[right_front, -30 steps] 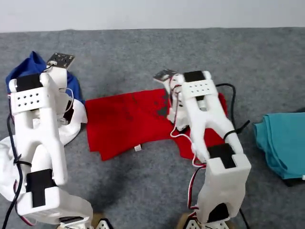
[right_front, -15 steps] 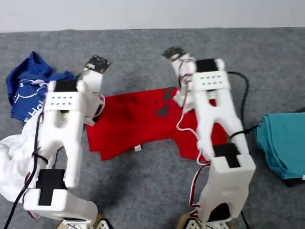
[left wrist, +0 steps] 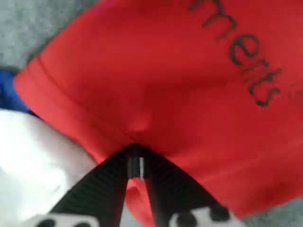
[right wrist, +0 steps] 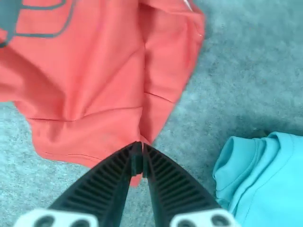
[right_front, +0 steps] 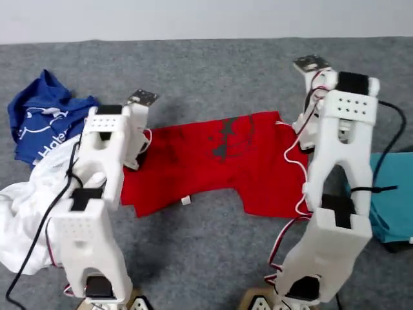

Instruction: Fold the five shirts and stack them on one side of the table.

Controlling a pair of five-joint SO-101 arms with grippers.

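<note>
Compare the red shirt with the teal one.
The red shirt lies spread in the middle; the teal shirt sits folded at the right edge. The shut left gripper touches the red shirt and the shut right gripper is above it, both empty; nothing touches the teal shirt. The red shirt shows dark print, the teal shirt none.

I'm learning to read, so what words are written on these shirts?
Red cotton shirt, dark print: partly cut off, only "ments" readable.
Crumpled blue shirt, white print: partly lost in folds, not readable.
Small white tag at the red shirt's edge: too small to read.
No other writing shows.
</note>
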